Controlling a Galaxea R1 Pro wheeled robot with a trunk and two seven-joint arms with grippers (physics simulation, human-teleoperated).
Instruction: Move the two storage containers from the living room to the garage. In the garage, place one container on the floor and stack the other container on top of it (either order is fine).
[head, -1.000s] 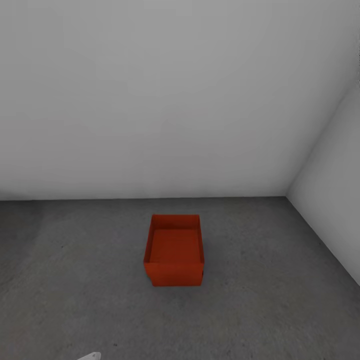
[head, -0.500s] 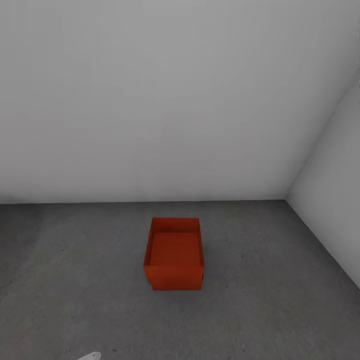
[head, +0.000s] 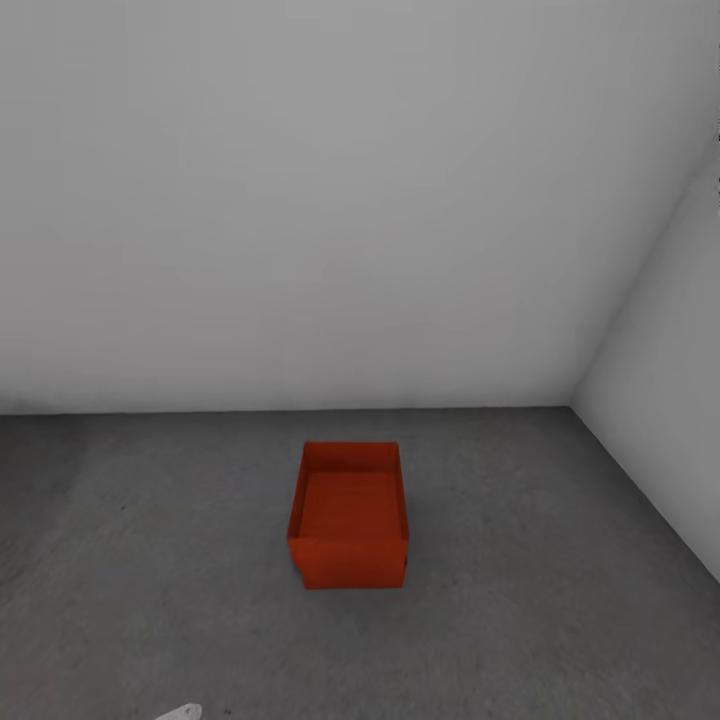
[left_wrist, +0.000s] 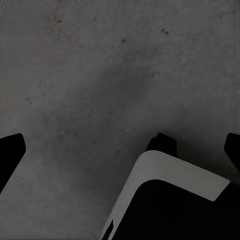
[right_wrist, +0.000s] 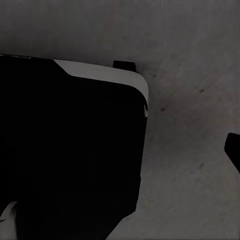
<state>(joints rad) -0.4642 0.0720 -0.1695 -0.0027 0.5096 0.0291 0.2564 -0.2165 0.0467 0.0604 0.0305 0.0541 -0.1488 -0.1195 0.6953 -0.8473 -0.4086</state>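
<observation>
Both bins (head: 348, 520) sit nested on the concrete floor (head: 150, 560) at my twelve o'clock; stacking looks done. Both my jaws hang spread, empty. Next: back away.

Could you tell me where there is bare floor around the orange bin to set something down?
The storage container stands alone on the concrete floor. Free patches: the wide stretch to its left, the strip between it and the back wall, and the floor between it and the side wall, which narrows toward the corner.
</observation>
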